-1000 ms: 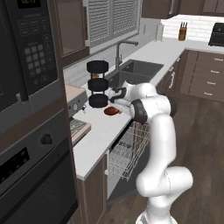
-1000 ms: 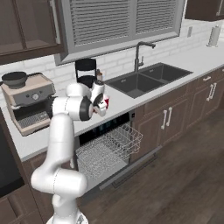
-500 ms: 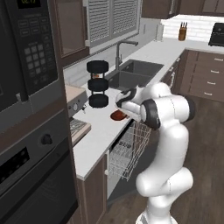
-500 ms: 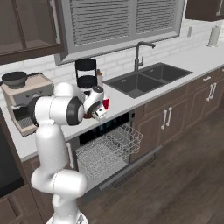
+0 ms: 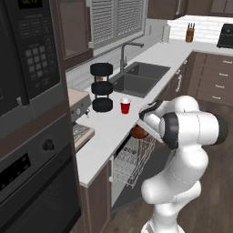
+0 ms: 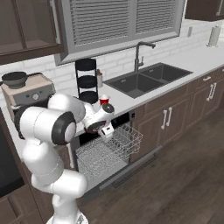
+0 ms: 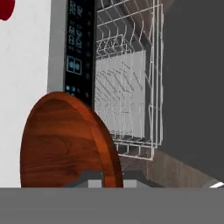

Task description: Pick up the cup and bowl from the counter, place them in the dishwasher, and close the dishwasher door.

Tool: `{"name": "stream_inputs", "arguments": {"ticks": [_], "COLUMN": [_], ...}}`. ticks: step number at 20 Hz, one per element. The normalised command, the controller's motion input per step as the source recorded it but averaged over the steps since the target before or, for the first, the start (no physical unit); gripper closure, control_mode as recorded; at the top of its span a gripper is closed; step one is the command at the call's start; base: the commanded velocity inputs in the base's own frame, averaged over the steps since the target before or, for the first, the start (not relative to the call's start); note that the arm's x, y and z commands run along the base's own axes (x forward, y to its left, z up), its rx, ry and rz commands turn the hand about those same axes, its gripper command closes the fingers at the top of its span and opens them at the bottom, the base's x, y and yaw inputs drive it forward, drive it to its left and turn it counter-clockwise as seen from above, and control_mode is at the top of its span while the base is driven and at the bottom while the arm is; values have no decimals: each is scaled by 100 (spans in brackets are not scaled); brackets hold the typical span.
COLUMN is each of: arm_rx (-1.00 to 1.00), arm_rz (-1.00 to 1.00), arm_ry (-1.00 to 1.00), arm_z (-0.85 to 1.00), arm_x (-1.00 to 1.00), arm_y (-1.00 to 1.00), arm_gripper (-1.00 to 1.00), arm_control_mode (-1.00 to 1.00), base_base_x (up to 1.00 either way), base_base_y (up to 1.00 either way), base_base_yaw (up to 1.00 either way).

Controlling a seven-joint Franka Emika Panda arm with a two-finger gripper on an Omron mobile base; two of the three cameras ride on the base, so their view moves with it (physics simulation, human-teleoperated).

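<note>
1. The end effector (image 6: pixel 104 127) is clamped on the rim of the bowl (image 7: pixel 65 140), which it holds at the bench (image 5: pixel 109 132) edge, above the pulled-out white wire rack (image 6: pixel 107 151) of the dishwasher (image 7: pixel 81 57).
2. In the hand view the bowl stands on edge, its reddish-brown inside turned toward the camera. A rim grip like this probably suits lowering it between the rack wires, though the fingertips themselves are hidden behind the bowl, so the exact hold is hard to read.
3. The arm folds low and forward so that the bowl hangs over the open appliance rather than over the bench top; that fits a placing move into the rack.
4. The cup (image 5: pixel 125 107) stands upright on the bench, near the stacked black discs (image 5: pixel 101 93) and well apart from the end effector. It looks empty.
5. The rack appears empty: bare white wires with nothing lodged in them.
6. The sink (image 6: pixel 144 78) beyond the cup also looks empty.
7. The dishwasher is open; its lit control strip shows just beside the bowl in the hand view.
</note>
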Motion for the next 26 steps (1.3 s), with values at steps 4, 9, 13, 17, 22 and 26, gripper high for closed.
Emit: {"name": "stream_inputs", "arguments": {"ticks": [4, 9, 13, 17, 22, 26], "arm_rx": [6, 4, 0, 0, 0, 0], "arm_rz": [0, 0, 0, 0, 0, -1], "arm_ry": [17, 7, 2, 2, 2, 9], "arm_z": [-60, -85, -79, -72, -49, -52], "arm_x": [-16, 4, 25, 62, 63, 69], "arm_y": [-40, -21, -10, 6, 27, 34], "arm_gripper": [100, 100, 100, 100, 100, 100], "arm_control_mode": [-100, -100, -100, -100, -100, -100], "base_base_x": [0, 0, 0, 0, 0, 0], "base_base_y": [0, 0, 0, 0, 0, 0], "base_base_yaw": [0, 0, 0, 0, 0, 0]}}
